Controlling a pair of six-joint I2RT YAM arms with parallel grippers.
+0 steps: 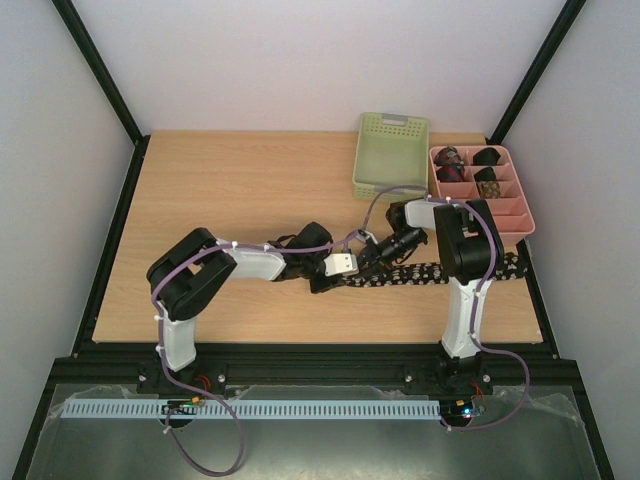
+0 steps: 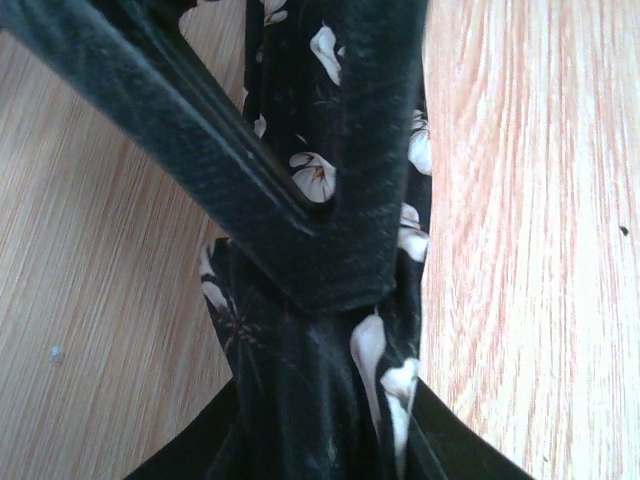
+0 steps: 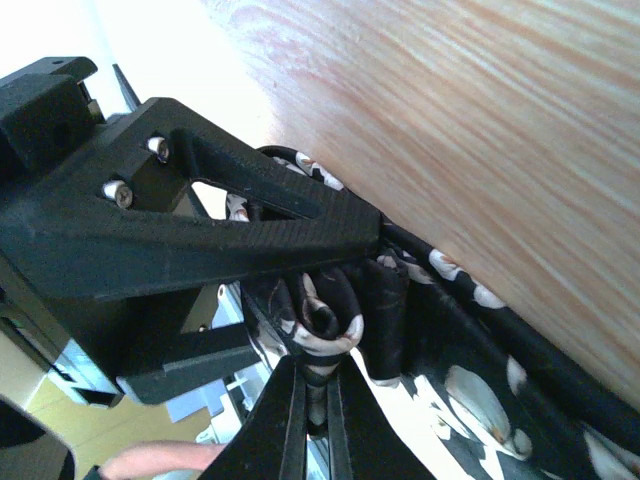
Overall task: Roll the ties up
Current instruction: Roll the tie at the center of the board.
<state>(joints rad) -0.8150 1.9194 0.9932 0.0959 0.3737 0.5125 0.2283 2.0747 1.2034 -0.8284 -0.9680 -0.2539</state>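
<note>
from above you can't see either set of fingertips: both wrists crowd over the left end of the long black tie with pale flowers [image 1: 500, 267], which lies along the near edge of the bench [image 1: 230, 200] towards its near right corner, partly hidden behind the right arm. in the wrist views your right gripper [image 3: 318, 375] is pinched tight on the tie's rolled-up end, and your left gripper [image 1: 355, 268] stands narrow, fabric filling the gap and touching both fingers. bare wood shows across the bench's left half, while the pale green slotted plastic basket [image 1: 372, 165] and the pink divided tray [image 1: 520, 215] of small rolled ties [image 1: 450, 160] sit at the far right corner.
</note>
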